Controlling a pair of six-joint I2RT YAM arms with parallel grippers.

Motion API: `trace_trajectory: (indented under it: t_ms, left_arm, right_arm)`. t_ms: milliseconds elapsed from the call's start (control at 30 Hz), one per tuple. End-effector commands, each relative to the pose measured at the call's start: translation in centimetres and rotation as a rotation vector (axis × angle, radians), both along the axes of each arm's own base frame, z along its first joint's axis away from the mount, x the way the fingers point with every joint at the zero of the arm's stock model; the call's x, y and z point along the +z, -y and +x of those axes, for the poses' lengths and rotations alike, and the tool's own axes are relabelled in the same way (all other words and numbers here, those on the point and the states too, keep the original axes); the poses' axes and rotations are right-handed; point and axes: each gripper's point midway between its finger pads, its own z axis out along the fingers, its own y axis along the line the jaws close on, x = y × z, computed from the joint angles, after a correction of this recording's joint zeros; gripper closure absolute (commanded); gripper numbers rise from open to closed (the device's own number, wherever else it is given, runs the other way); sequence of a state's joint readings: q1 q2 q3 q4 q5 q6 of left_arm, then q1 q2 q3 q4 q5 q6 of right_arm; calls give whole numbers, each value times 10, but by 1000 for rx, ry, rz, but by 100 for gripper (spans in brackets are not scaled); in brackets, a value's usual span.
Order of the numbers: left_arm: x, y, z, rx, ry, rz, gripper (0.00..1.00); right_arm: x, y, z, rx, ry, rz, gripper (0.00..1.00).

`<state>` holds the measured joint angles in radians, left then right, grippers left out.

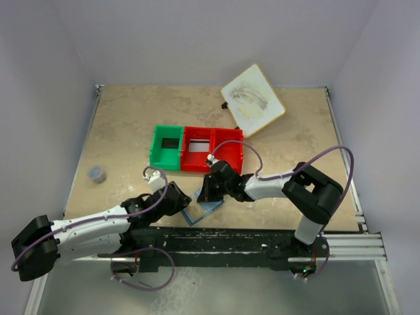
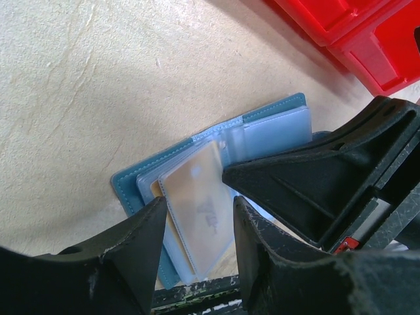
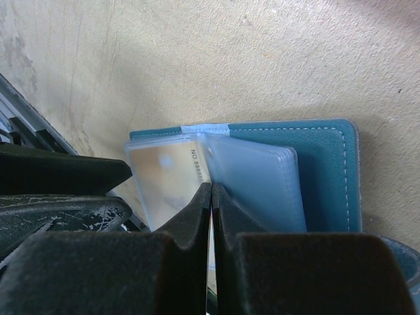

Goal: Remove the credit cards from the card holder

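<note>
tan desk (image 1: 125,125), near edge: the card holder (image 2: 279,110) lies open between both arms, its clear sleeves (image 3: 262,180) fanned up. left jaws are spread, flanking a sleeved grey-white credit card (image 2: 197,197). right jaws are pressed together at the sleeve stack; whether they pinch a leaf cannot be told. judged handling: card light, stiff, slick; sleeves floppy. take hold at the card's exposed short edge with the holder pinned. farther back stand the red bins (image 1: 230,134) and a green bin (image 1: 156,152).
</note>
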<state>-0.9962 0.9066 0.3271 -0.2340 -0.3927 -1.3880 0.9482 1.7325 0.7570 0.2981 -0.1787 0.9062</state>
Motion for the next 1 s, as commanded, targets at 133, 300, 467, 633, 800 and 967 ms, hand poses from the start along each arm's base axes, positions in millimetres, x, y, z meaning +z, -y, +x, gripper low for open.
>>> trace_trajectory:
  t_ms: [133, 300, 467, 633, 800, 967]
  left_arm:
    - [5, 6, 3, 7, 11, -24, 57]
    - [6, 7, 5, 9, 20, -33, 57]
    - [7, 6, 5, 13, 14, -23, 57]
    - [8, -2, 4, 31, 11, -4, 57]
    - [9, 1, 4, 26, 17, -25, 57]
    - [10, 5, 5, 17, 22, -34, 57]
  right_arm:
    - [-53, 47, -23, -7, -86, -234, 95]
    - [-54, 47, -22, -9, -80, -233, 95]
    - [-55, 47, -22, -9, -81, -235, 95]
    - [-56, 47, -22, -9, -83, -236, 96]
    - [-55, 47, -22, -12, -80, -234, 95]
    - [-54, 47, -21, -10, -79, -239, 95]
